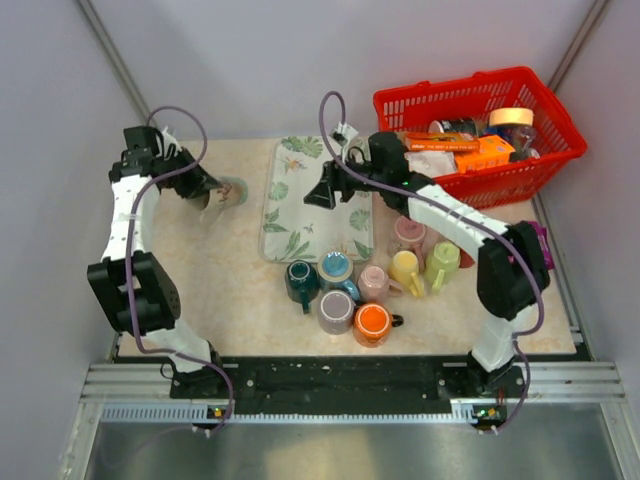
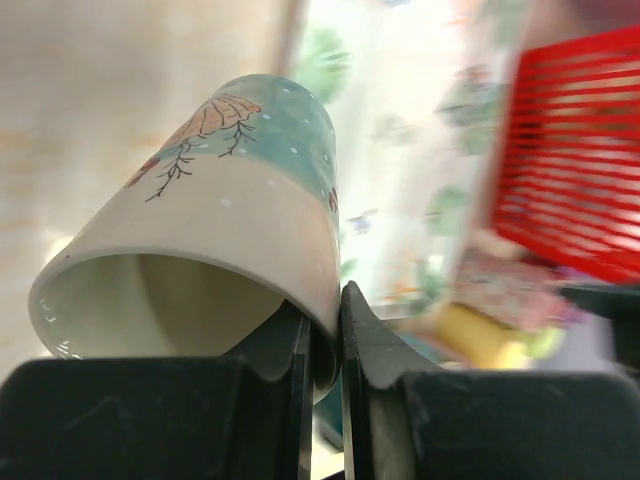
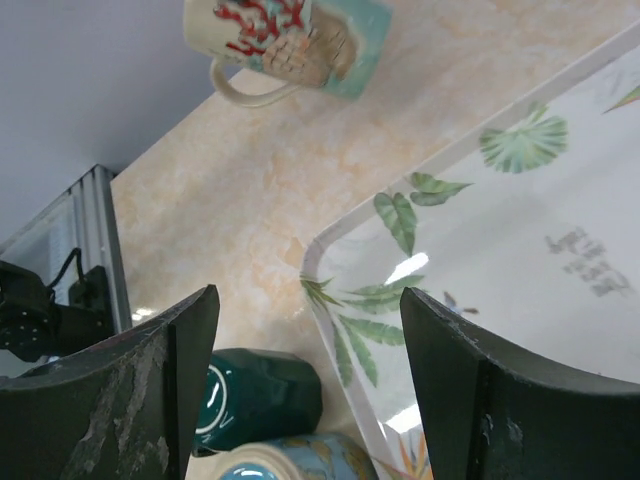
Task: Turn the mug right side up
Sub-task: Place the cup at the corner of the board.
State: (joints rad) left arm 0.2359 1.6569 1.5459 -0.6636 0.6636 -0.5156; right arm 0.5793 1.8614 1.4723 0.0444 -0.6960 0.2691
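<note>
The mug point(image 2: 220, 190) is cream at the mouth and teal at the base, with a coral and shell print. My left gripper point(image 2: 325, 330) is shut on its rim, one finger inside the mouth and one outside. From above, the mug point(image 1: 229, 192) is held sideways above the left of the table, base pointing right toward the tray, with my left gripper point(image 1: 207, 190) at its mouth. The right wrist view catches the mug point(image 3: 290, 40) and its handle at the top. My right gripper point(image 3: 308, 300) is open and holds nothing; it hangs over the tray's middle.
A leaf-print tray point(image 1: 300, 215) lies in the middle. Several mugs point(image 1: 355, 285) cluster in front of it, a dark green one point(image 3: 255, 395) nearest the tray's corner. A red basket point(image 1: 540, 160) full of items stands at the back right.
</note>
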